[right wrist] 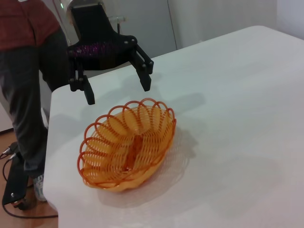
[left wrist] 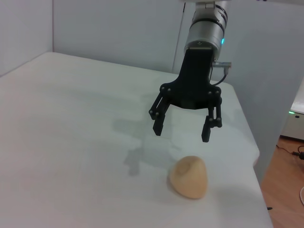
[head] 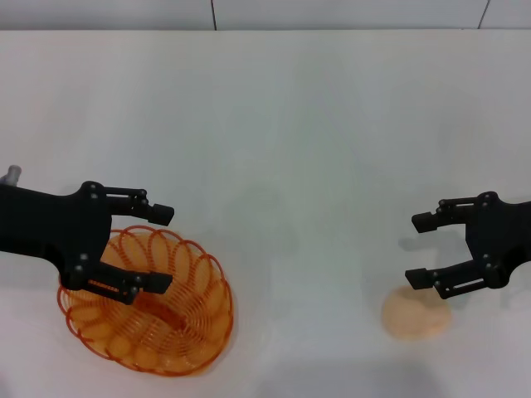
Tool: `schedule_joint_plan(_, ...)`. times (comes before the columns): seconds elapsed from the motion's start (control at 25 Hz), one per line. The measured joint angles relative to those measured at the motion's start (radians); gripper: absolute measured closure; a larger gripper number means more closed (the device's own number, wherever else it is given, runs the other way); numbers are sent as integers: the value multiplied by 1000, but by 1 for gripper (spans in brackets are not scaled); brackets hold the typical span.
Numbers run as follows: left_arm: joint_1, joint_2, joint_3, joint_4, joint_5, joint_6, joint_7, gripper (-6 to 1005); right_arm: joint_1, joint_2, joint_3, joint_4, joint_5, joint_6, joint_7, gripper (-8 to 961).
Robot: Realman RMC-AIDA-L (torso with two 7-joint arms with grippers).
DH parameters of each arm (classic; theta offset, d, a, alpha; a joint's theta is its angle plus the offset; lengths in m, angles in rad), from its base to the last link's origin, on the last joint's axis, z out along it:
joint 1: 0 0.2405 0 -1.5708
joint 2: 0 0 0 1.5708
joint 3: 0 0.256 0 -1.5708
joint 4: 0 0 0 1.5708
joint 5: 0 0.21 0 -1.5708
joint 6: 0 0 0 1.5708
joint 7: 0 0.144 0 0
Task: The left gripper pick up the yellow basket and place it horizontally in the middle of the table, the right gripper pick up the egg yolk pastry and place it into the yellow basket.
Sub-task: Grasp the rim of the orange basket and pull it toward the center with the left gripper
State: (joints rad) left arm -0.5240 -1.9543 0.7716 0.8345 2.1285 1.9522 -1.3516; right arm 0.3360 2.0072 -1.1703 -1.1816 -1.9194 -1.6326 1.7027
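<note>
- White table (head: 282,124) under a pale wall, and both claws are out over it.
- The basket (head: 148,300) sits at the table's near-left corner, close to the edge. Its long axis runs diagonally, not yet horizontal.
- Left gripper (head: 163,248) hovers above the basket's rim, its 2 fingers spread wide and holding nothing.
- The pastry (head: 415,313) lies well right of the basket, dome up.
- Right gripper (head: 421,249) hangs just above the pastry, fingers apart and empty.
- Risk: pinching thin rim loops off-centre could tip the basket or nudge it off the near edge.
- The smooth pastry could roll from a shallow grasp.
</note>
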Motion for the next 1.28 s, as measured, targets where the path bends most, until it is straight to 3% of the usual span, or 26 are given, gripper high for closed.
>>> schedule_joint_plan(0.76, -22, -2, 0, -1, 2, -10, -41, 128, 9, 1, 1, -1, -1, 6, 0, 112)
schedule_joint_plan(1.0, -50, 16, 0, 62, 28, -11, -223, 129, 6, 2, 2, -8, 6, 7, 0, 112)
schedule_joint_plan(1.28, -96, 15, 2, 233, 225, -3, -497, 130, 3, 2, 15, -10, 10, 7, -1, 111)
